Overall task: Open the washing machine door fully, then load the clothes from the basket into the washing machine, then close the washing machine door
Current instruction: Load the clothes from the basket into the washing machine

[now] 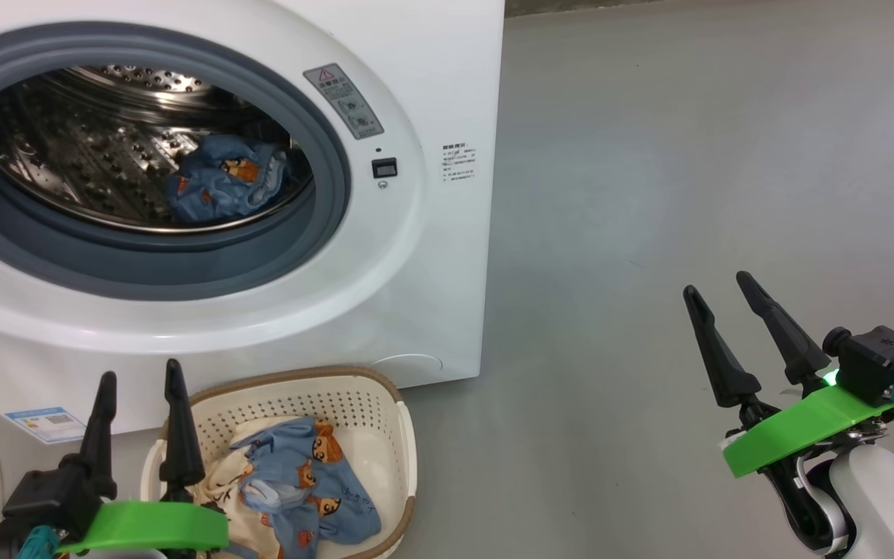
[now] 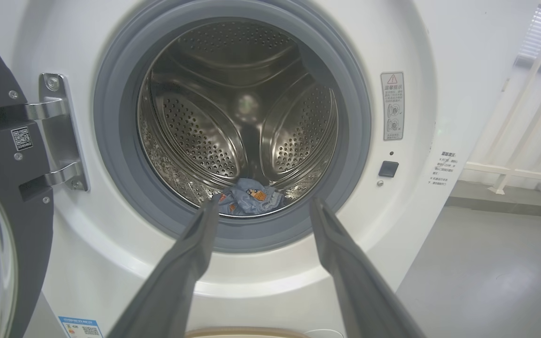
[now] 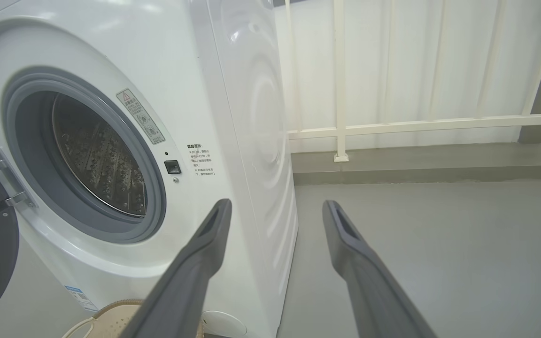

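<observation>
Blue cartoon-printed clothes (image 1: 226, 186) are split between the steel drum (image 2: 195, 136) of the white washing machine (image 1: 431, 93) and the cream perforated basket (image 1: 315, 404), while the left end effector (image 1: 140, 368) and right end effector (image 1: 715, 281) are held apart, empty.

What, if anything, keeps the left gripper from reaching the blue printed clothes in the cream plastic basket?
Probably nothing, so yes: the open left gripper hangs close by the basket, whose clothes lie uncovered.
</observation>
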Controlling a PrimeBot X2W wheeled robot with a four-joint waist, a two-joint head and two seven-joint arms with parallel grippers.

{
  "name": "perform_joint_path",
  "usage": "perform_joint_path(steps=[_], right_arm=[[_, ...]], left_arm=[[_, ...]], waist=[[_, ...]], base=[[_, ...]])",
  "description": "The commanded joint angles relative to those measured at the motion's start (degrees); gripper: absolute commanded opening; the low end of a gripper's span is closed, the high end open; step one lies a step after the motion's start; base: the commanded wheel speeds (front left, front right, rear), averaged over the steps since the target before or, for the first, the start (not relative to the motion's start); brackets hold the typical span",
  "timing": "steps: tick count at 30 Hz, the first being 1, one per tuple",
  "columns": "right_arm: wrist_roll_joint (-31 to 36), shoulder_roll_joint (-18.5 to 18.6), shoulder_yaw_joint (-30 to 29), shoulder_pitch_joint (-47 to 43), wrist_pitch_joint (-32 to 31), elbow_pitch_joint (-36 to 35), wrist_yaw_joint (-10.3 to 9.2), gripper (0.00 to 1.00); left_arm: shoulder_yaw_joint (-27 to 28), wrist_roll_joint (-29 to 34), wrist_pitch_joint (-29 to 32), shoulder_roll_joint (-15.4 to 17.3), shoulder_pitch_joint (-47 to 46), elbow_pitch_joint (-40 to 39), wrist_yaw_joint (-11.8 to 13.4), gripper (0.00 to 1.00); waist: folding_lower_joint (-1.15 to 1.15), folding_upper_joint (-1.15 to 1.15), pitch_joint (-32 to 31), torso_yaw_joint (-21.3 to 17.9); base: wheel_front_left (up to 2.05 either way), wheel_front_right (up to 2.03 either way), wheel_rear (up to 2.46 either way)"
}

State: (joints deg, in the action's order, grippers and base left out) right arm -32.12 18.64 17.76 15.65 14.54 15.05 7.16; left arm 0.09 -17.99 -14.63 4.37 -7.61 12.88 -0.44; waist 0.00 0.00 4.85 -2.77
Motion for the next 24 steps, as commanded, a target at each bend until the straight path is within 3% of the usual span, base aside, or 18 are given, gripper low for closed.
perform_joint_path(steps=[1, 24], right_arm=[[0.09, 1.10, 0.80, -0.70, 0.46, -1.12, 0.33, 1.00], [-0.42, 1.21, 1.41, -0.41, 0.46, -1.03, 0.33, 1.00]], left_arm=[[1.92, 0.51, -0.37, 0.69, 0.06, -1.24, 0.01, 1.00], [1.87, 0.67, -0.37, 0.56, -0.52, 0.02, 0.22, 1.00]], waist=[[0.00, 0.00, 0.05, -0.02], [0.00, 0.00, 0.74, -0.25]], base=[[0.00, 0.00, 0.00], [0.00, 0.00, 0.00]])
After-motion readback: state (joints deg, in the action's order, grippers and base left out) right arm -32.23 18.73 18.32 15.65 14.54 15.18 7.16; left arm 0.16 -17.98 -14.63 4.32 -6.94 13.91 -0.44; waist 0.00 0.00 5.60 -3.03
